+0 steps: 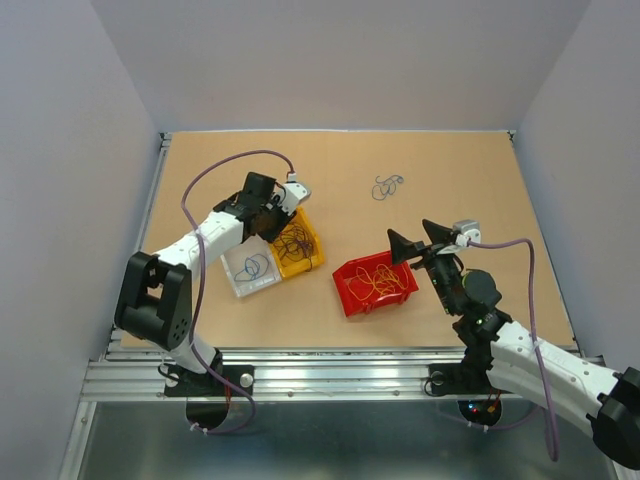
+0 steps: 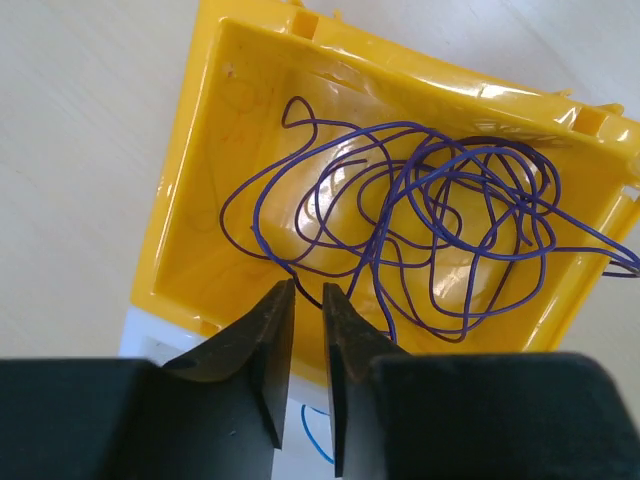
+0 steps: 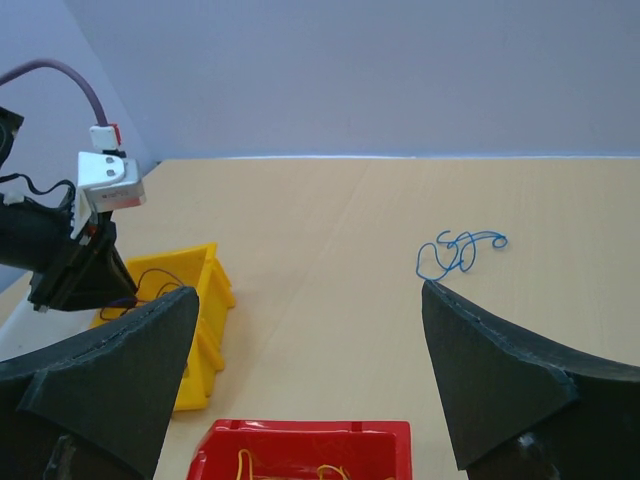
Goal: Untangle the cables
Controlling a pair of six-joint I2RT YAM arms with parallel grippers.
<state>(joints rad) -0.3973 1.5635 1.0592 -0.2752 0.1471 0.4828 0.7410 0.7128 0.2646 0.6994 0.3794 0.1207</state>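
Left wrist view, thin purple-blue cables (image 2: 440, 190) looping in yellow bin (image 2: 190, 190), left gripper (image 2: 307, 292) jaws narrow, right gripper (image 3: 308, 292) jaws wide

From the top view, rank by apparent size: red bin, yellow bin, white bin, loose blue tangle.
1. red bin
2. yellow bin and white bin: too alike to rank
3. loose blue tangle, smallest

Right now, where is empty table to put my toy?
Bare tan table lies right of the small loose blue wire tangle, up to its edge. Crowded: yellow plastic bin, white plastic bin, red plastic bin.
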